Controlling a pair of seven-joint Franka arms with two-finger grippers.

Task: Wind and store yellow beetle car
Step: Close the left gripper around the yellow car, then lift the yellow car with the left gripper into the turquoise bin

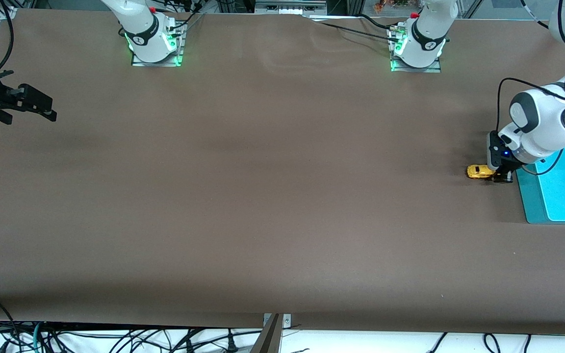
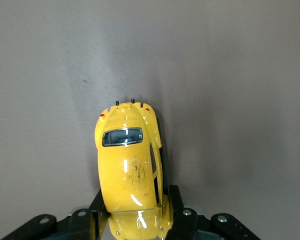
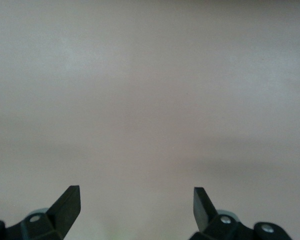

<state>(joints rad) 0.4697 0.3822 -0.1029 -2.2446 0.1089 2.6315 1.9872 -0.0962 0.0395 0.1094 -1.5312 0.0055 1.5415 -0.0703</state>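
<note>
Glossy yellow shell, hard by the look of it, likely painted metal or plastic: the yellow beetle car (image 1: 479, 171), one item, resting on its wheels on the brown worktop (image 1: 263, 206) near the left arm's end, just beside a turquoise tray (image 1: 535, 201). The left wrist view shows a rounded roof, a dark window, and scuffing on the paint. Left end effector (image 1: 502, 175) is down at the car, its fingers (image 2: 176, 212) clamped on the car's flanks at one end, the rest of the body projecting free. Handling, as judged: light, rigid, not fragile, but the curved glossy sides look slippery, so the flat lower flanks by the wheel arches are the surest hold; wheels should stay on the worktop for winding by pull-back. Right end effector (image 1: 42, 108) waits over the worktop at the right arm's end, fingers apart, holding nothing.
</note>
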